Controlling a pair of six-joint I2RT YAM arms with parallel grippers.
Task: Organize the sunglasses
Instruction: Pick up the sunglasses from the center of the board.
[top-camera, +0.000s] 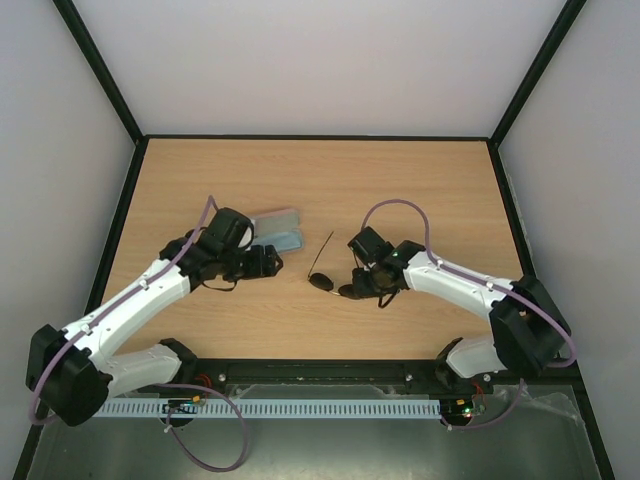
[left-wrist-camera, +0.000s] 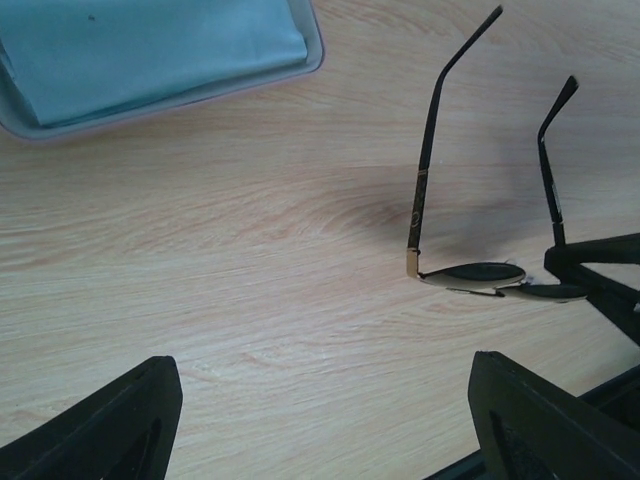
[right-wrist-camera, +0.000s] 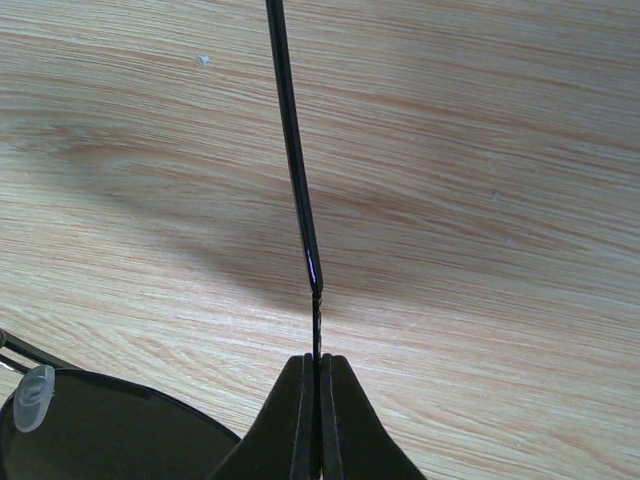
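Observation:
The sunglasses (top-camera: 322, 279) stand on the wooden table with dark oval lenses down and thin arms unfolded; they also show in the left wrist view (left-wrist-camera: 470, 272). My right gripper (top-camera: 354, 284) is shut on one slim arm (right-wrist-camera: 293, 150) of them, fingertips (right-wrist-camera: 317, 365) pinched together, and a dark lens (right-wrist-camera: 100, 435) shows at lower left. My left gripper (top-camera: 272, 262) is open and empty (left-wrist-camera: 325, 385), low over bare wood to the left of the sunglasses. The open pale case (top-camera: 277, 230) lies just behind it, with the light blue cloth (left-wrist-camera: 150, 45) inside.
The table has a black raised border and white walls on three sides. The case rim (left-wrist-camera: 200, 92) is close to the left gripper's far side. My right gripper's fingers (left-wrist-camera: 600, 265) show at the right edge of the left wrist view.

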